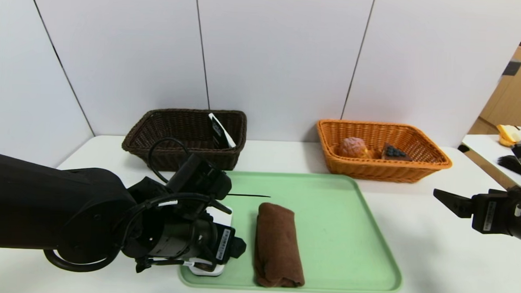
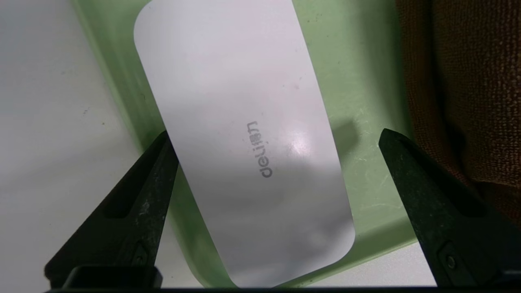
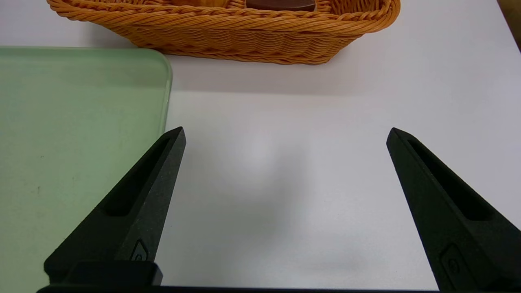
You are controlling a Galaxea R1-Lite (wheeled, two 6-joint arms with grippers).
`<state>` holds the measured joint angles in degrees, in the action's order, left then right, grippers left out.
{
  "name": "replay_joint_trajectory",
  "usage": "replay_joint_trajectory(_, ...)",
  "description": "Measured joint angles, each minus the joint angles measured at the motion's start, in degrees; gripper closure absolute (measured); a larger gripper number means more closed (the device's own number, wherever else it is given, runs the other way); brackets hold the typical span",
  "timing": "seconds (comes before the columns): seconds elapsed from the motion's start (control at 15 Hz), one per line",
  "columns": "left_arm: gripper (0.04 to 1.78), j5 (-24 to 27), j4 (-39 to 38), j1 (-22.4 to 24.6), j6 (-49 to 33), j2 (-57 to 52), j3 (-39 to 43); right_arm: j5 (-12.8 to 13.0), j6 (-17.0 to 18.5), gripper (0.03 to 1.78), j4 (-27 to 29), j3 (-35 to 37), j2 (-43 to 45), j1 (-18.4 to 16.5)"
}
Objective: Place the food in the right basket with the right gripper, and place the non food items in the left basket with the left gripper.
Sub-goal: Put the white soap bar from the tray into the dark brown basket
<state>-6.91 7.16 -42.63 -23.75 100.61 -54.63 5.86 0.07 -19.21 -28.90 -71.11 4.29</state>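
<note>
Baskets stand at the far side of the white table (image 1: 434,256), against the wall panels. Left basket (image 1: 174,130), dark brown wicker, holds a black-and-white item (image 1: 220,132) leaning upright against its far right corner; nothing else inside can be made out. Right basket (image 1: 415,169), orange wicker, holds 2 food items: the sugary bun (image 1: 352,147) and, just beside it, the chocolate cake slice (image 1: 395,152) with dark berries.

Green tray (image 1: 348,236) lies in front of and between the baskets. On it, the rolled brown towel (image 1: 278,244) rests lengthwise left of centre. The white case (image 2: 244,138) lies flat at the tray's left edge, angled, with 1 corner riding onto the rim.

Left gripper (image 2: 276,134) hangs directly over the case, fingers spread wide, 1 tip by the case's long edge over the tray rim, the other between case and towel; nothing is gripped. Towel sits close beside that tip, leaving narrow room there.

Right gripper (image 3: 285,134) hovers over bare table right of the tray, fingers fully apart and holding nothing. Tray's right half and the table around it are unobstructed.
</note>
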Motion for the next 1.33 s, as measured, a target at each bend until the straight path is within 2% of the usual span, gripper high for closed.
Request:
replay_joint_trajectory(0.07,0.13,-0.11,-0.18,-0.01,0.11,-0.06,0.38,0.00,0.04,0.11,0.01,0.00,0.00,0.00)
replay_joint_trajectory(0.27,0.64,-0.26,-1.18,-0.06,1.58,-0.26,1.11,0.00,0.09,0.11,0.04,0.18,0.11,0.00)
replay_joint_trajectory(0.33,0.76,-0.20,-1.71,-0.09,1.78,-0.28,1.13,0.00,0.06,0.11,0.01,0.27,0.16,0.00)
replay_joint_trajectory(0.4,0.80,-0.20,-1.78,-0.09,1.79,-0.28,1.22,0.02,0.04,0.11,0.01,0.29,0.20,0.00)
replay_joint_trajectory(0.8,0.81,-1.29,-1.93,-1.05,2.26,-0.89,1.33,0.00,0.17,0.11,0.01,0.41,0.24,-0.39)
replay_joint_trajectory(1.07,0.82,-3.47,-2.04,-1.16,6.75,-4.58,-0.13,-0.02,0.22,0.11,0.00,0.44,0.20,-0.52)
replay_joint_trajectory(1.33,0.82,-5.12,-1.99,1.73,8.59,-8.58,-4.69,0.00,0.20,0.11,0.01,0.44,-0.11,-0.57)
